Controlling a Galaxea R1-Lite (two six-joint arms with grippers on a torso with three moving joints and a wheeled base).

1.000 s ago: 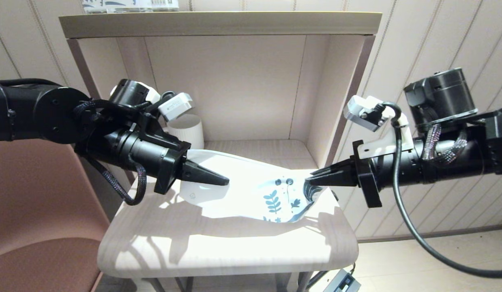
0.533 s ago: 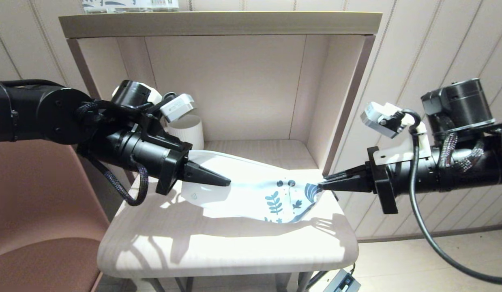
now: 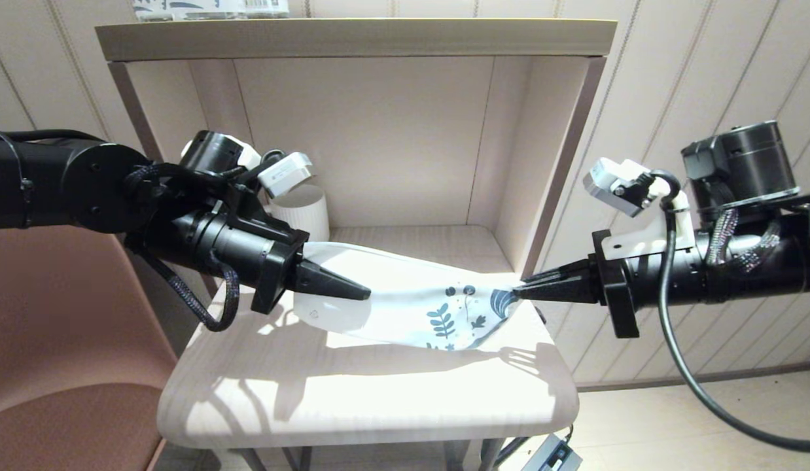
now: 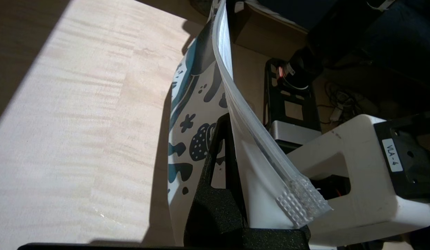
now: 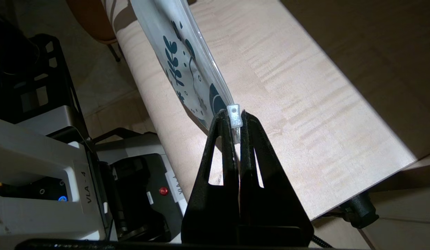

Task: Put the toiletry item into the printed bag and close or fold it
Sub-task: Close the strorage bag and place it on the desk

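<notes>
While both claws are clamped tight, the pouch [image 3: 405,297] hangs stretched between them like a hammock, its long axis running straight across the middle of the head view from one set of fingertips to the other. At centre-left the left gripper [image 3: 359,291] is pinched shut on the plain white end; its wrist view shows the ribbed corner of the zip seal [image 4: 302,205] sticking out just past the black finger [image 4: 218,166]. At centre-right the right gripper [image 3: 519,292] is closed on the leaf-printed end, and its wrist view shows a small clear tab [image 5: 234,116] of the seal squeezed between the two fingertips. So each arm has one end, neither is nearer the pouch than the other, and I would judge that any closing or folding turns on bringing those ends together along that line, or running along the seal. The pouch sags in the middle, just above the pale wooden seat [image 3: 352,405] in the lower centre of the frame. The thin white stick I cannot make out anywhere, inside the pouch or out. Behind the left arm, in the shelf's left corner, stands a white ribbed cup [image 3: 303,209]. Readable writing: "VLA-4" on a sticker [image 4: 392,154] on a white housing in the left wrist view, and "VLA - 4" again at lower left of the right wrist view.
</notes>
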